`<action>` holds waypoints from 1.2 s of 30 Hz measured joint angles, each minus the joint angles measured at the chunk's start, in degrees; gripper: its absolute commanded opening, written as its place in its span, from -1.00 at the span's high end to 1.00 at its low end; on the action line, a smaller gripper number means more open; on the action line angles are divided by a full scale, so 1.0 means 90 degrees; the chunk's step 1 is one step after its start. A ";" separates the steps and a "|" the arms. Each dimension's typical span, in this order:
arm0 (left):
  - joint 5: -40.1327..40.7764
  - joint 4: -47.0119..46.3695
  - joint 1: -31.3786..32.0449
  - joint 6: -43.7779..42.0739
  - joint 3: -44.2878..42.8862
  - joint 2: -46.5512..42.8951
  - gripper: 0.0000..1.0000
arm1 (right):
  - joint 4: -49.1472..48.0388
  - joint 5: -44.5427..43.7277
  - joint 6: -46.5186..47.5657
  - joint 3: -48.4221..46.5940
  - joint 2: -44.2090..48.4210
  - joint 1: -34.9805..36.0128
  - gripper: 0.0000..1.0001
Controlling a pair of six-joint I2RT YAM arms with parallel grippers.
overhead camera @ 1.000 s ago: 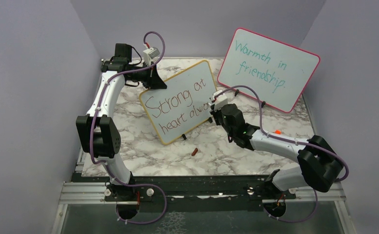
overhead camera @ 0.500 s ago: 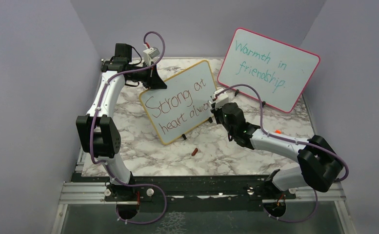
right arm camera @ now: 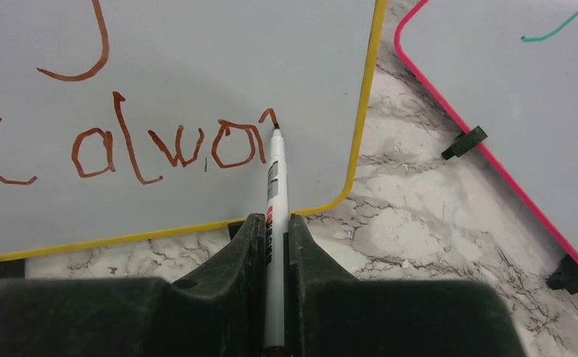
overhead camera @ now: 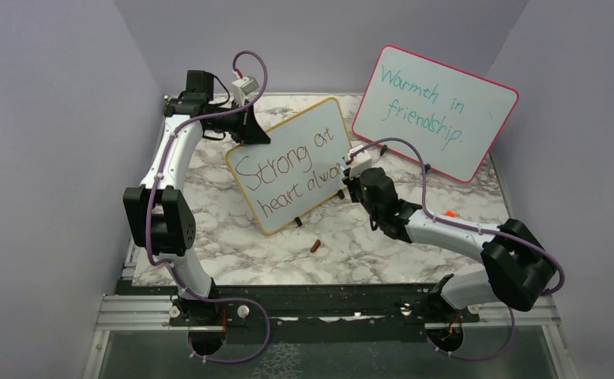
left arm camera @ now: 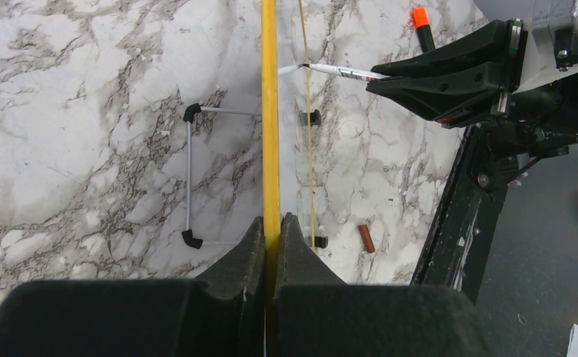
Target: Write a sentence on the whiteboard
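Observation:
The yellow-framed whiteboard [overhead camera: 291, 162] stands tilted at mid table. It bears the red-brown sentence [overhead camera: 288, 170] "Strong at heart alwa". My left gripper [overhead camera: 252, 130] is shut on the board's top edge, seen as a yellow strip [left arm camera: 269, 111] in the left wrist view. My right gripper [overhead camera: 351, 170] is shut on a white marker [right arm camera: 273, 193]. The marker's tip touches the board [right arm camera: 196, 44] just right of the letters "alwa" [right arm camera: 167, 145], near the board's lower right corner. In the left wrist view the marker [left arm camera: 338, 71] meets the board's face from the right.
A pink-framed board [overhead camera: 434, 110] with teal words stands behind at the right, its edge close in the right wrist view [right arm camera: 464, 126]. A red-brown marker cap [overhead camera: 314, 245] lies on the marble in front. An orange-tipped marker [overhead camera: 450, 213] lies by the right arm.
The right gripper has shifted slightly at the board's lower right corner as the pen stroke goes on. The left arm and the board have not moved.

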State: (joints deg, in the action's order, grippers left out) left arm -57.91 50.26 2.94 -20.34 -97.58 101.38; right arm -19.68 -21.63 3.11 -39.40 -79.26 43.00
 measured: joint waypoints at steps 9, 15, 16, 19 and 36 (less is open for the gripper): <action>0.0002 0.0002 0.0000 0.0005 -0.0002 0.0000 1.00 | 0.0112 -0.0007 -0.0036 0.0058 0.0000 0.0000 0.99; 0.0002 0.0002 0.0000 0.0015 -0.0002 0.0002 1.00 | 0.0114 -0.0032 -0.0036 0.0058 0.0000 0.0000 0.99; 0.0000 0.0002 0.0000 0.0015 -0.0002 0.0002 1.00 | 0.0114 -0.0044 -0.0036 0.0058 0.0000 0.0000 0.99; 0.0000 0.0002 0.0000 0.0017 -0.0007 0.0010 1.00 | 0.0163 -0.0075 -0.0041 0.0058 0.0000 0.0000 0.99; 0.0000 0.0005 0.0000 0.0019 -0.0015 0.0019 1.00 | 0.0238 -0.0330 -0.0075 0.0058 0.0000 -0.0010 0.99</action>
State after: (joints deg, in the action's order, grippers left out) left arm -57.91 50.30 2.94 -20.16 -97.71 101.56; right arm -17.54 -24.60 2.44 -38.87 -79.26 42.92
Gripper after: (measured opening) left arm 0.028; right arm 0.158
